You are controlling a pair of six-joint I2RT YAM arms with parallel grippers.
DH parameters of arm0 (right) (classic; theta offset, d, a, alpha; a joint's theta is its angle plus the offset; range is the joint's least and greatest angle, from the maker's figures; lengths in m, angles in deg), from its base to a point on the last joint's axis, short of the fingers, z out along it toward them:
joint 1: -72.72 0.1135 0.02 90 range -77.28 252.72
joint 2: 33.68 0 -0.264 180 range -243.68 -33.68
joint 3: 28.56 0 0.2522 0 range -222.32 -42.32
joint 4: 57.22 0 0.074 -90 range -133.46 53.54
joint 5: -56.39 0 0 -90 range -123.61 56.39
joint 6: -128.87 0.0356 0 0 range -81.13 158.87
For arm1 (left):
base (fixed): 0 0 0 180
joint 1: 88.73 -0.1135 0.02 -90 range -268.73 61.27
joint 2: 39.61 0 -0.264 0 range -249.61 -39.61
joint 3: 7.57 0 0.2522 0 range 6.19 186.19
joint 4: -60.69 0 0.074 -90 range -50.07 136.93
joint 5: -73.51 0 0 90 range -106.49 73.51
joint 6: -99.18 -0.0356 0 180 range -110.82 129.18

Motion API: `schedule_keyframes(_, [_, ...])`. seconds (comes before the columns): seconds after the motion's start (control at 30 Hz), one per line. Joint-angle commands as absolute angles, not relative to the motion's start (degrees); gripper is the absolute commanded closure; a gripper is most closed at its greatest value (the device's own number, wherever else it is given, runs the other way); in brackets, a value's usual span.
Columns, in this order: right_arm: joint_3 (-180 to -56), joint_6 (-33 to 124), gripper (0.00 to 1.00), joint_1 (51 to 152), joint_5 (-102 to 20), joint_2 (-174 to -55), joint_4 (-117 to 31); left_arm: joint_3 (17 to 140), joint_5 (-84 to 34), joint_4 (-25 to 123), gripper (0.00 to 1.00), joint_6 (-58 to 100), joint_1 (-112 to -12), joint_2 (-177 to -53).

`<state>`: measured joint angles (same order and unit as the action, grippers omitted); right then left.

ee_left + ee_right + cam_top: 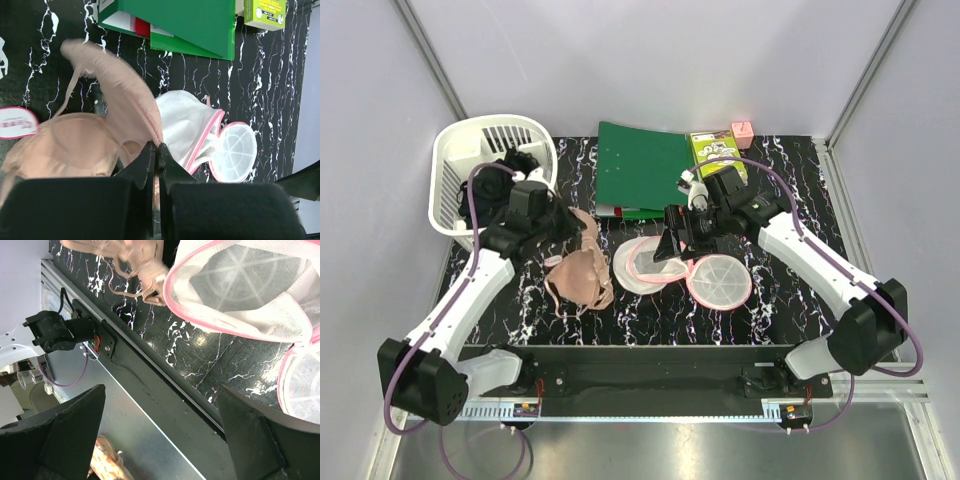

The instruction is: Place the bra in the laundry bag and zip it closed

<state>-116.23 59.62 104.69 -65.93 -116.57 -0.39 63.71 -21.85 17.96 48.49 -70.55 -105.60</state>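
The peach bra (578,277) hangs partly lifted left of centre, its lower cups resting on the black marbled table (800,200). My left gripper (157,146) is shut on an edge of the bra (115,95), whose wing stretches up from the fingertips. The laundry bag (642,263), white mesh with pink trim, lies open beside it, its round lid (720,281) flopped to the right. In the left wrist view the laundry bag (187,125) lies just right of the pinch. My right gripper (162,415) is open and holds nothing. It hovers by the laundry bag (240,285), with the bra (135,260) beyond.
A white slotted basket (460,165) holding black clothing (500,180) stands at the back left. A green folder (645,165), a green box (718,152) and a small pink object (742,131) lie along the back. The table's metal front rail (165,375) runs below the right gripper.
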Motion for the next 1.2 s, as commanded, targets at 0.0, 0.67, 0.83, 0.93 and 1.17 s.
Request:
schedule_keyframes(0.0, [-118.17,58.47,0.0,104.54,-67.1,-116.65,-1.63,57.02,-22.02,22.59,1.0,52.23,-70.45,-100.18])
schedule_keyframes(0.67, [-117.65,58.47,0.0,104.63,-69.46,-118.66,-3.55,35.98,-12.45,18.02,1.0,80.63,-70.45,-74.59])
schedule_keyframes(0.83, [-118.78,50.95,0.01,111.99,-69.92,-120.25,-8.21,41.43,-14.55,15.74,1.0,81.08,-70.45,-80.62])
schedule_keyframes(0.93, [-118.09,44.95,0.0,120.43,-63.25,-120.86,-14.7,46.09,-15.96,12.84,1.0,80.29,-69.92,-84.86])
schedule_keyframes(1.17, [-113.78,45.2,0.0,127.38,-54.98,-125.96,-38.18,49.0,-14.55,8.01,1.0,89.57,-66.93,-84.7])
